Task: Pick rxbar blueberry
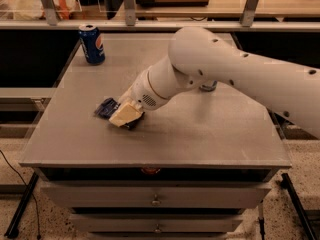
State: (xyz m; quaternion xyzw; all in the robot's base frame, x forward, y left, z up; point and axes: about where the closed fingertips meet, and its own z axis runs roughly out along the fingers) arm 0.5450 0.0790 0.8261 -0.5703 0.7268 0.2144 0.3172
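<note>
I see the gripper (126, 115) low on the worktop (210, 134), left of centre, across the rxbar blueberry's (106, 107) middle. It overlaps that part, and it is closed, pinching the bar. The dark blue bar lies flat, sticking out toward 9 o'clock. My arm (210, 59) enters from 3 o'clock, bends at a bulky elbow and slopes down toward 8 o'clock. A Pepsi can (92, 44) stands upright at 11 o'clock, well apart.
</note>
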